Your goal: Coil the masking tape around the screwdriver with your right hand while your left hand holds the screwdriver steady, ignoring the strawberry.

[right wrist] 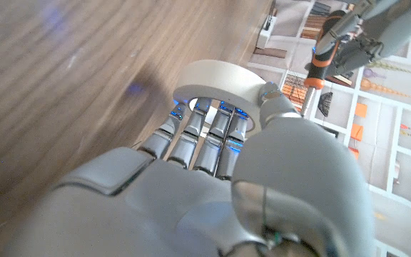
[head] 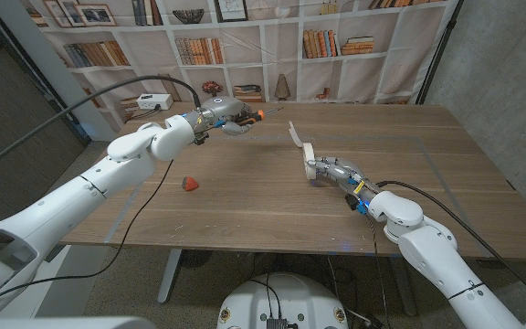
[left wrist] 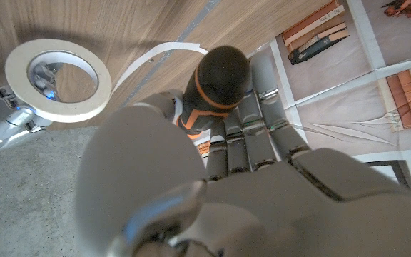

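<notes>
Masking tape [head: 310,153] sits right of centre in the head view, your right hand [head: 329,171] grasping the roll with fingers through its core, a loose strip curling up from it. Counter [head: 245,196]: wooden. Your left hand [head: 222,117], upper middle-left, is clenched on the screwdriver [head: 256,115], held above the counter, tip toward the tape, well apart. Strawberry [head: 190,184] lies left of centre.
</notes>
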